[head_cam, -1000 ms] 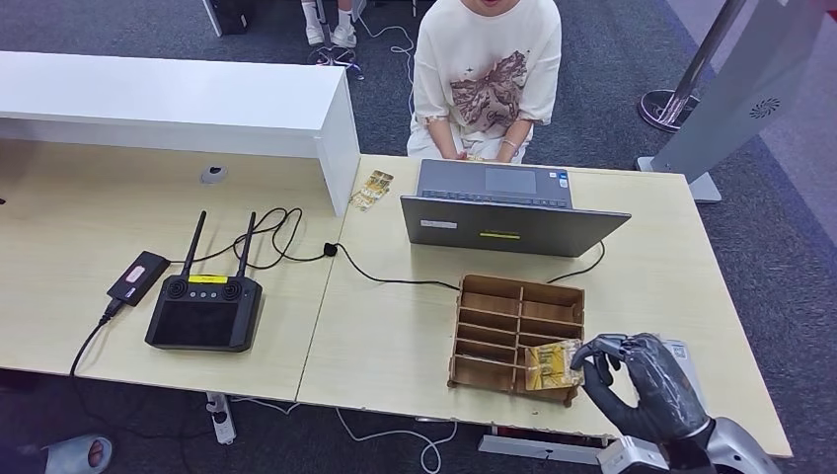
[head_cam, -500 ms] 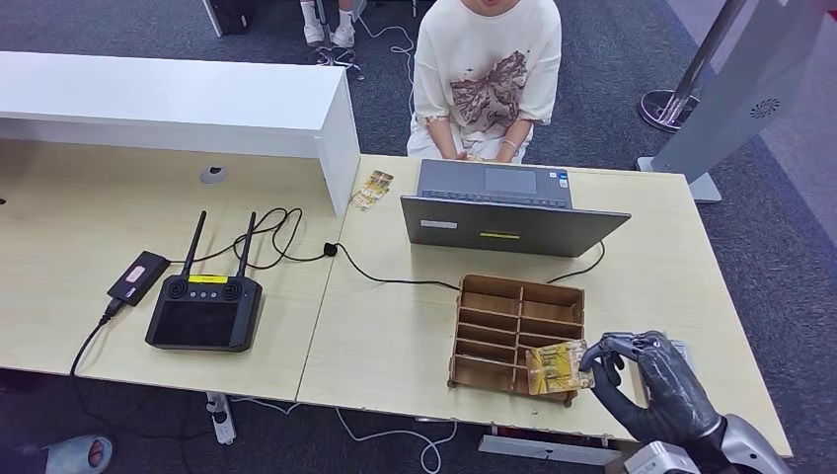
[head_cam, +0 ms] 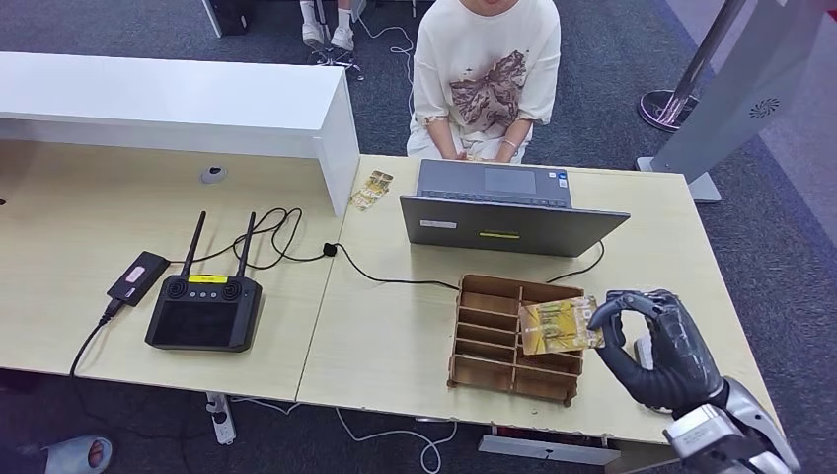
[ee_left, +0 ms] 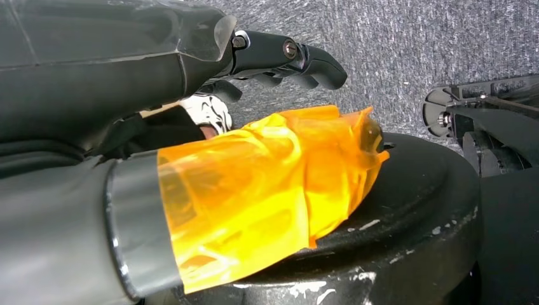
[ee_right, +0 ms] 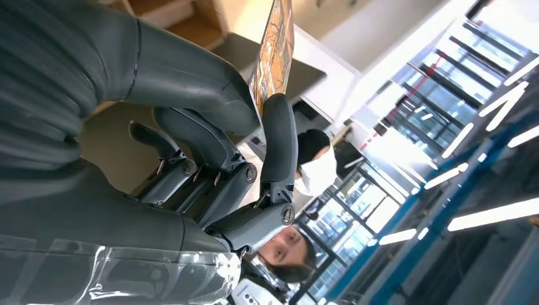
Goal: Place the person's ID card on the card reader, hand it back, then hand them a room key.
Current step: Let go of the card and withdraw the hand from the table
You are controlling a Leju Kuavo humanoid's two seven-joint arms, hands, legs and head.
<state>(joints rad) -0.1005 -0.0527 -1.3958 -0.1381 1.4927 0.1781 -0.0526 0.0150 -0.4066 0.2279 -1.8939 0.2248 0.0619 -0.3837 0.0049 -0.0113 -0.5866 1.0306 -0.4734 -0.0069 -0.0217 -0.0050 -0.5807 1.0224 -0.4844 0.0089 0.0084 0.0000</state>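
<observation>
Pinching the room key [head_cam: 560, 326] between thumb and a finger, my right hand [head_cam: 659, 351] held it lifted over the right end of the wooden slotted tray [head_cam: 494, 336], the card lying roughly flat and pointing left across the tray's upper compartments. In the right wrist view the same card [ee_right: 274, 54] stood edge-on, clamped between my thick thumb [ee_right: 191, 82] and 1 dark finger [ee_right: 278, 146], the other fingers curled loosely beneath.

The tray sat near the front edge of the light wooden table [head_cam: 395, 336], just in front of an open laptop [head_cam: 508, 209] whose back faced me. A person in a white printed shirt [head_cam: 487, 69] sat behind the laptop, hands together at the table's far edge. A small yellowish card [head_cam: 371, 189] lay on the table left of the laptop, beside the white raised counter [head_cam: 178, 104]. Further left rested a black controller with 2 antennas [head_cam: 205, 306] and a small black device [head_cam: 137, 277], with cables trailing between them.

My left hand [ee_left: 191, 82] hung low over grey carpet, its fingers apart and extended with nothing between them; its thumb [ee_left: 254, 190] was wrapped in orange tape.
</observation>
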